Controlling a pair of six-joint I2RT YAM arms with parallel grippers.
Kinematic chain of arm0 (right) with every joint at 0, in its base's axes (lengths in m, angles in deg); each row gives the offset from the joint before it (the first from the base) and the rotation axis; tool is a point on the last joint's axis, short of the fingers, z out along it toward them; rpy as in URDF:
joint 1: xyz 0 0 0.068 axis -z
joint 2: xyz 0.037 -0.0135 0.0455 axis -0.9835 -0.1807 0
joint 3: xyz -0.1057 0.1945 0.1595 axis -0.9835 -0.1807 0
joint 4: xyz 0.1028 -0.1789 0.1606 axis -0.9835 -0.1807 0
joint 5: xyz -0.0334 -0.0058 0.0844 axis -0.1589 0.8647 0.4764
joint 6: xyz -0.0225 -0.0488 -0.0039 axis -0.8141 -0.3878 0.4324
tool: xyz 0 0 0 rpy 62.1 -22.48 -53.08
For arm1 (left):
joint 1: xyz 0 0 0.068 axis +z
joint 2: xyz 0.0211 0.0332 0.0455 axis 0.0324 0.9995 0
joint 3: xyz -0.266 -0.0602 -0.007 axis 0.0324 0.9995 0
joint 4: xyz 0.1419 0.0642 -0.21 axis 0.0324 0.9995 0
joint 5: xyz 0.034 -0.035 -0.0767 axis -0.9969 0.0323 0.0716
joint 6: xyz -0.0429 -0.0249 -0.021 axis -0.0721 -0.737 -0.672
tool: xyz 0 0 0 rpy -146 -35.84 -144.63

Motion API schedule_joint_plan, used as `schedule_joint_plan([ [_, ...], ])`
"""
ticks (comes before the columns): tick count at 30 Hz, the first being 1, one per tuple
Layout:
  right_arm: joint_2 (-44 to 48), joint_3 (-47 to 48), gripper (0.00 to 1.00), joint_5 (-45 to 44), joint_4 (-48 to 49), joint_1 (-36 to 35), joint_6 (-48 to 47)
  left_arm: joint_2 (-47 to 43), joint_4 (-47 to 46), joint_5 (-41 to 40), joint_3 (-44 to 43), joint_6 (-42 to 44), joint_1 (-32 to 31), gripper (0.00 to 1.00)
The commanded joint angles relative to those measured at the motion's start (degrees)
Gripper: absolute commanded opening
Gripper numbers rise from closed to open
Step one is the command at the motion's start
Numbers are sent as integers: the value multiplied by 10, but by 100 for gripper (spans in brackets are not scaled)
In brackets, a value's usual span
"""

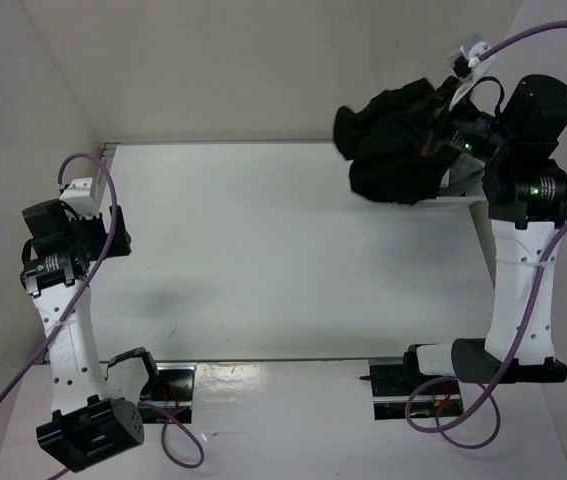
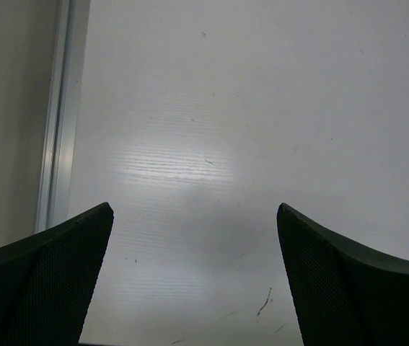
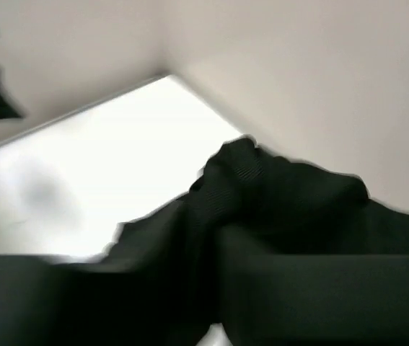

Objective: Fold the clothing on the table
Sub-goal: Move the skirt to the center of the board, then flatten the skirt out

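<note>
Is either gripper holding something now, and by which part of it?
The right gripper is shut on the clothing, bunched up; which part it pinches cannot be told. The open left gripper holds nothing.

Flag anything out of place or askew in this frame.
The clothing is held up in a crumpled bunch above the far right part of the table, not spread flat. The right gripper is shut on it; the left gripper hangs open over bare table.
</note>
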Motion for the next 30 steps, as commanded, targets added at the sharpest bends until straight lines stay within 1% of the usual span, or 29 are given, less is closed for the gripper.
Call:
schedule_joint_plan([
  [1, -23, -69, 41, 147, -57, -22, -28, -3, -7, 31, 1, 15, 5, 100],
  [2, -22, -79, 98, 124, -72, -30, -47, -3, -2, 38, 1, 15, 5, 100],
  [3, -15, -106, 99, 95, -82, -39, -77, -3, -2, 38, 1, 15, 5, 100],
  [4, -2, -128, 99, 27, -77, -45, -85, -3, -2, 38, 1, 20, 10, 100],
  [7, 22, -221, 99, -73, -37, -45, -98, -15, 3, 43, 1, 20, 10, 100],
  [8, 22, -244, 99, -151, -26, -54, -98, -21, 3, 43, 1, 20, 10, 100],
  [9, 28, -283, 99, -194, -17, -62, -103, -26, 3, 43, 7, 20, 10, 100],
  [10, 29, -299, 99, -237, -12, -72, -103, -26, 3, 43, 7, 20, 10, 100],
  [11, 22, -317, 99, -307, -12, -93, -103, -26, 3, 48, 7, 20, 10, 100],
  [12, 14, -318, 99, -320, -21, -101, -109, -32, 3, 48, 7, 20, 10, 100],
  [13, 4, -318, 99, -321, -54, -107, -124, -32, 3, 48, 7, 20, 10, 100],
  [14, -14, -318, 99, -306, -71, -125, -130, -32, 3, 48, 7, 20, 10, 100],
  [16, -29, -318, 99, -306, -102, -160, -137, -37, 3, 54, 7, 20, 10, 100],
  [17, -36, -325, 99, -311, -102, -209, -137, -37, 3, 54, 12, 20, 10, 100],
  [18, -44, -333, 99, -334, -97, -234, -129, -37, 3, 54, 12, 20, 10, 100],
  [20, -55, -353, 99, -341, -77, -288, -123, -42, -2, 48, 12, 20, 10, 100],
  [25, -109, -353, 99, -329, -50, -326, -123, -47, -7, 34, 17, 8, 10, 100],
  [29, -152, -353, 99, -368, -11, -363, -129, -53, -7, 29, 22, 8, 21, 100],
  [30, -166, -358, 99, -375, 11, -369, -129, -53, -7, 29, 22, 8, 21, 100],
])
